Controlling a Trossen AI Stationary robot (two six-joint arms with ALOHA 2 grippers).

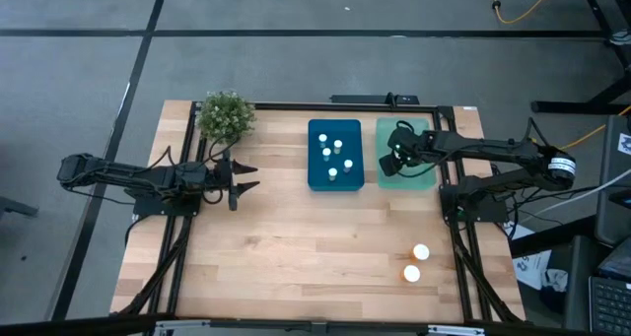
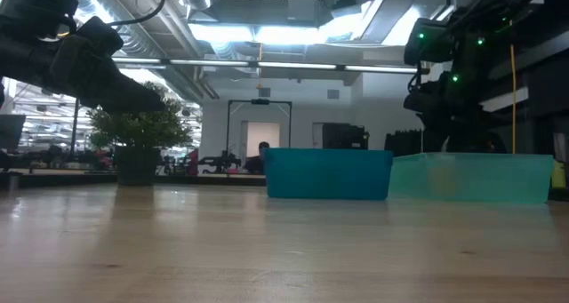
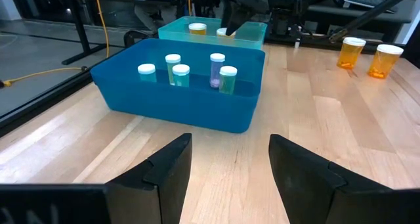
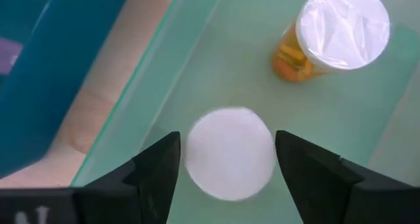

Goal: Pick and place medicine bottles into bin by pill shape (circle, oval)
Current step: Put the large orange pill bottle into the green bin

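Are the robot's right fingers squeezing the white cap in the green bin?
Apart. In the right wrist view, green floor shows between each finger and the bottle's white cap inside the green bin.

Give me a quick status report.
Right gripper over green bin, jaws open around a bottle. Left gripper open, idle. Two bottles remain. Nothing blocking.

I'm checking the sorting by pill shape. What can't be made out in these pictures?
- Pill shapes: bottles in the blue plastic bin too small, left wrist view.
- Teal bin contents: right gripper covers them, high view.
- White-capped bottle between the right gripper's fingers: cap hides body; contact unclear.
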